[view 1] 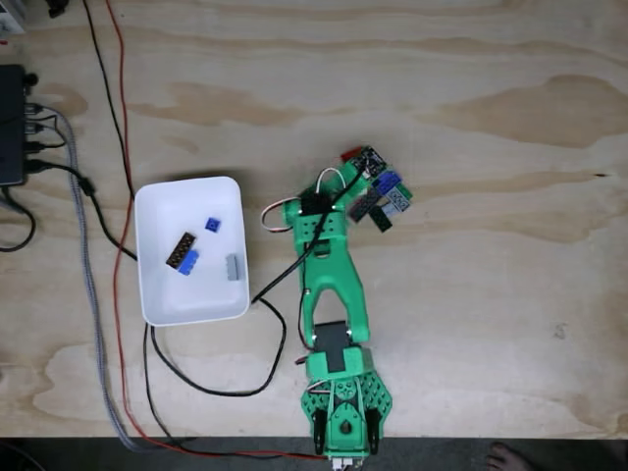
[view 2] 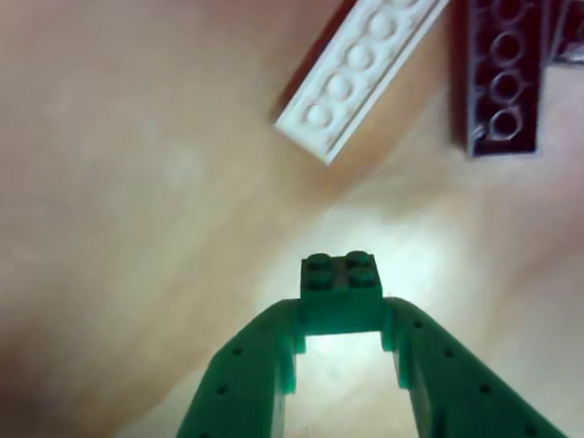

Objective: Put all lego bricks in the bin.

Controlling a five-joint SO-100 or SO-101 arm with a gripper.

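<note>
Pinching a small green brick (view 2: 341, 288) between the two fingertips, we judge ourselves midway through one more fetch: the brick is gripped, and carrying it over to the bin (view 1: 157, 211) is already under way. In the close view the tool (view 2: 343, 321) comes up from the bottom edge, its two green fingers narrowed until the tips press the brick's opposite sides — a two-by-two piece, studs toward the camera, sitting square between them. It has already left the desk (view 1: 491, 294).

Just beyond the held brick lie a white plate (view 2: 366, 61) set at a slant and a dark brown brick (view 2: 499, 59) beside it, both apart from the fingers. In the fixed view the arm (view 1: 329, 285) reaches toward a small heap of bricks (view 1: 383, 196) — blue, grey, dark and red pieces packed close together — to the right of the bin. The bin sits left of the arm and already holds a brown brick (view 1: 180, 249), two blue ones (view 1: 213, 224) and a grey one (view 1: 234, 266).

Next, we think, comes the rest of the swing left over the bin's rim before letting go. Much of the heap is left to clear.
</note>
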